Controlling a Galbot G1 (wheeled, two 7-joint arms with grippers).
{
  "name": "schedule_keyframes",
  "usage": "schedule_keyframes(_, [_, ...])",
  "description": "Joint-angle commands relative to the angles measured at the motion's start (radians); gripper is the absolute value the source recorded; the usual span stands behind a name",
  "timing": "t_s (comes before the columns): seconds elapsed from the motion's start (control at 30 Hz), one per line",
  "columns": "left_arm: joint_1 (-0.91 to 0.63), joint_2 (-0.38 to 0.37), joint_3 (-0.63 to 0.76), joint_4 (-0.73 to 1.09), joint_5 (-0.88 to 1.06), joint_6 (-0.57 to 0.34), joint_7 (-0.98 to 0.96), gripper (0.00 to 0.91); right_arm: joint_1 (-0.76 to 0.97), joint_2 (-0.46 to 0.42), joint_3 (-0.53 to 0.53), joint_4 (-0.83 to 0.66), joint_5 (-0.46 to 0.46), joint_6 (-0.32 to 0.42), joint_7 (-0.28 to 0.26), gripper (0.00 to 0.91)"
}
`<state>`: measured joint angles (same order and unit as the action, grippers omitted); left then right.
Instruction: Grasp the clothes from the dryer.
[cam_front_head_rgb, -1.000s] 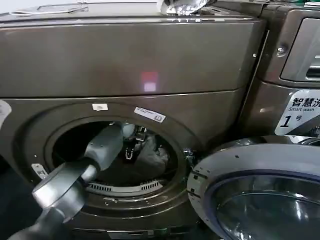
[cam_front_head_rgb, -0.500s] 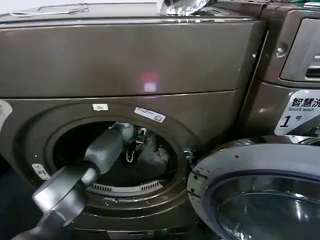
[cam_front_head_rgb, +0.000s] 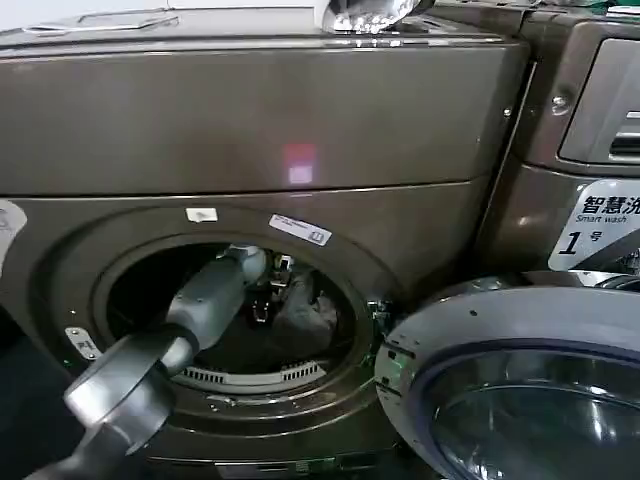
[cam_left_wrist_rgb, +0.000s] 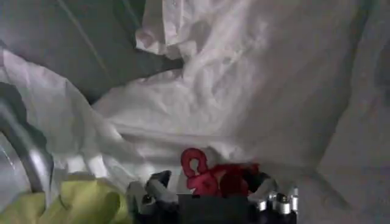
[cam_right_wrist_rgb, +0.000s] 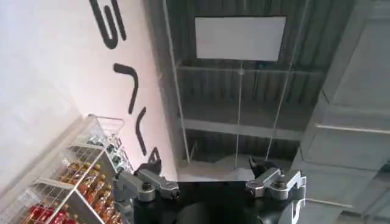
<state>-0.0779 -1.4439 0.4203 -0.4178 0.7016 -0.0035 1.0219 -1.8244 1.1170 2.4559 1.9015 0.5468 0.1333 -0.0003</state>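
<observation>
The dryer is a big bronze-grey front-loader with its round port open. My left arm reaches through the port, and my left gripper is deep in the drum against the pale grey clothes. In the left wrist view, white clothes lie crumpled ahead, with a lime-green garment to one side. My left gripper is open, its fingers spread either side of a small red patch on the white cloth. My right gripper is open and idle, pointing up at the ceiling.
The dryer's round glass door hangs open at the lower right, close to the port. A neighbouring machine at the right bears a white sticker with Chinese characters and "1". A shiny object lies on the dryer's top.
My left arm has edged slightly deeper into the drum. The clothes have barely shifted.
</observation>
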Motion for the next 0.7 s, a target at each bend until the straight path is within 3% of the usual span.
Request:
schedule_keyframes(0.03, [0.014,0.003,-0.02,-0.002,0.005,-0.005,0.003,0.171,-0.002,0.001,-0.002,0.003,0.0,0.001,0.0,0.907])
schedule_keyframes(0.7, [0.029,0.002,-0.043,-0.01,0.009,-0.015,0.007,0.011,-0.01,0.0,0.003,0.011,0.0,-0.001,0.001,0.907])
